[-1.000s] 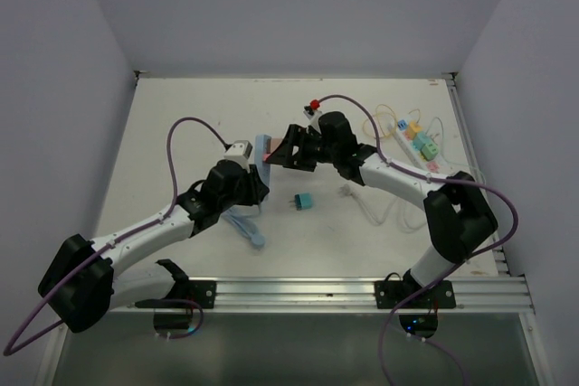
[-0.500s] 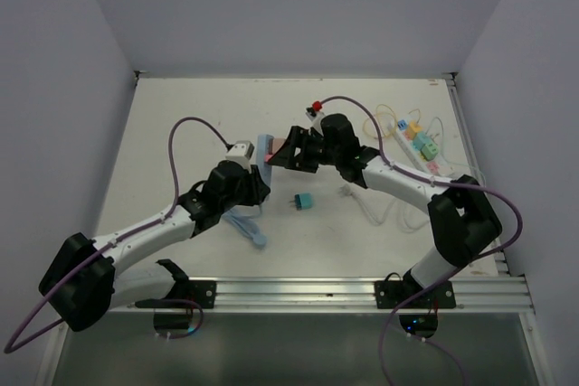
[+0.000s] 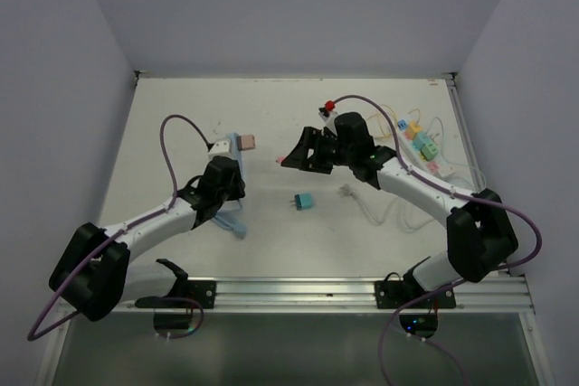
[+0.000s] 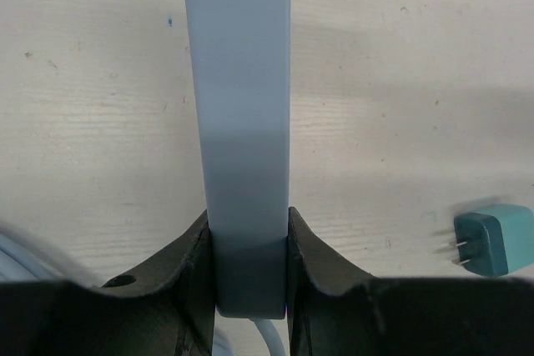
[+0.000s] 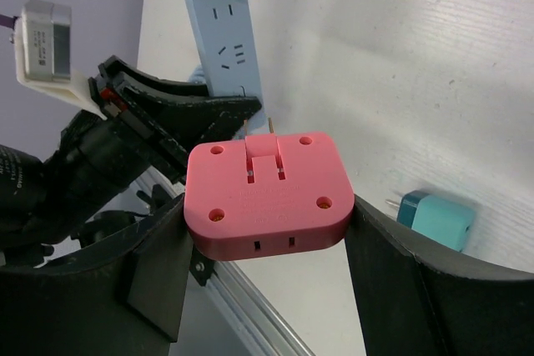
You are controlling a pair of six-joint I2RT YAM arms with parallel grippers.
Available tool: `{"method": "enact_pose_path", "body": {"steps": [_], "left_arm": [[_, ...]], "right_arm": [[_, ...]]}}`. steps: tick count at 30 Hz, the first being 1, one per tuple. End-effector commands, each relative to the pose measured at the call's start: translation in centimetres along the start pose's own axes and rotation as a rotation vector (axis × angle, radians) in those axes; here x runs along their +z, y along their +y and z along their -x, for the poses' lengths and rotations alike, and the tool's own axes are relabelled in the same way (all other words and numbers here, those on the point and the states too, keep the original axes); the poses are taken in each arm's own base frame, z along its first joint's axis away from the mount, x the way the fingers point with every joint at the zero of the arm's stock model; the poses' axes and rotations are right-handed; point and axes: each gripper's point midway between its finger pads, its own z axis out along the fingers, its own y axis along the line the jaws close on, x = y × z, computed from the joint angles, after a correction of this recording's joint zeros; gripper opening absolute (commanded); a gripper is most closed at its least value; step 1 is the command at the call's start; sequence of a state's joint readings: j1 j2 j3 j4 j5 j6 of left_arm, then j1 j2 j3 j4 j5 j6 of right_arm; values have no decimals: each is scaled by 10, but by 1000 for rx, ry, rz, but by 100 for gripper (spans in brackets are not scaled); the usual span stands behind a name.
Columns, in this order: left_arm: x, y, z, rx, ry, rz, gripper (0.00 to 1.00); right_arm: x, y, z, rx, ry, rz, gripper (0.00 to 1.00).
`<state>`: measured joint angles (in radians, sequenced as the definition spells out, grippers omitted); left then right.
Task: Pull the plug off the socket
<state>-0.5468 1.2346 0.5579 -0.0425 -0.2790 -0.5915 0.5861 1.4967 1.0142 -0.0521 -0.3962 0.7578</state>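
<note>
White arm links (image 3: 149, 223), bulky black joints (image 3: 475, 241), purple cables (image 3: 168, 133) trailing behind left pincer (image 4: 248, 223) and right pincer (image 5: 267, 239), black fingers (image 5: 154, 281), red cap (image 3: 328, 104) behind right pincer.

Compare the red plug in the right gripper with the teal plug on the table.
The red plug is a broad flat block with four round holes; the teal plug is a plain, boxy block. The red plug is clamped in the right gripper, off the table; the teal plug lies loose on it. Both show two metal prongs, and neither sits in the power strip.
</note>
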Motion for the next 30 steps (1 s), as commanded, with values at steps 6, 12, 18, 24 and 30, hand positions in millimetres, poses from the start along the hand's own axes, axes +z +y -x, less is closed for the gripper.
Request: {"method": "enact_pose_path", "body": {"steps": [6,12,18,24,30], "left_arm": [[-12,-21,43,-30,-124,-68,0],[-26,-35,45,-1,-106,-154,0],[-36,-43,47,3,-106,-210,0],[-39,-52,43,13,-80,-263,0],[-40,-54,42,25,-79,-279,0]], "right_arm": [[-6,-34,1,-121,-19,-139,1],[25,-55,-1,-139,12,-167,5],[56,-68,13,-213,-17,-168,12],[67,-93,13,-319,3,-245,39],[57,-102,-6,-304,38,-253,70]]}}
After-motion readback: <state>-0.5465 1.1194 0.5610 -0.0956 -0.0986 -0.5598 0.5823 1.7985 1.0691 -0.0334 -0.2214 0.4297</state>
